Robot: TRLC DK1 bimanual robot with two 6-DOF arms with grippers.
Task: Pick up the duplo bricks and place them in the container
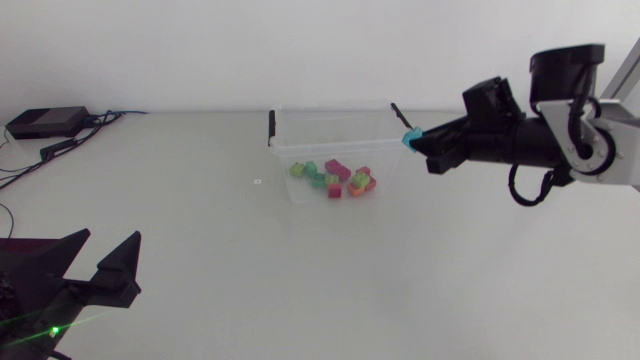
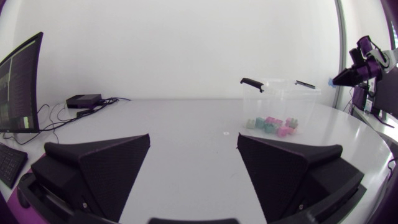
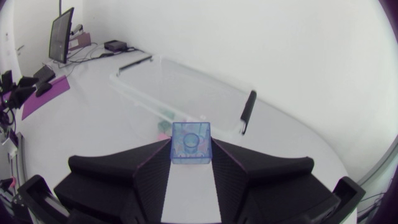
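Clamps a blue duplo brick (image 3: 191, 142) between the right gripper's (image 1: 416, 141) fingertips, raised by the rim of the clear container (image 1: 285, 168), seemingly to drop it among the bricks (image 1: 335, 178) already inside, while resting the left gripper (image 1: 95, 262) wide apart, empty, low over the table (image 1: 200, 240)
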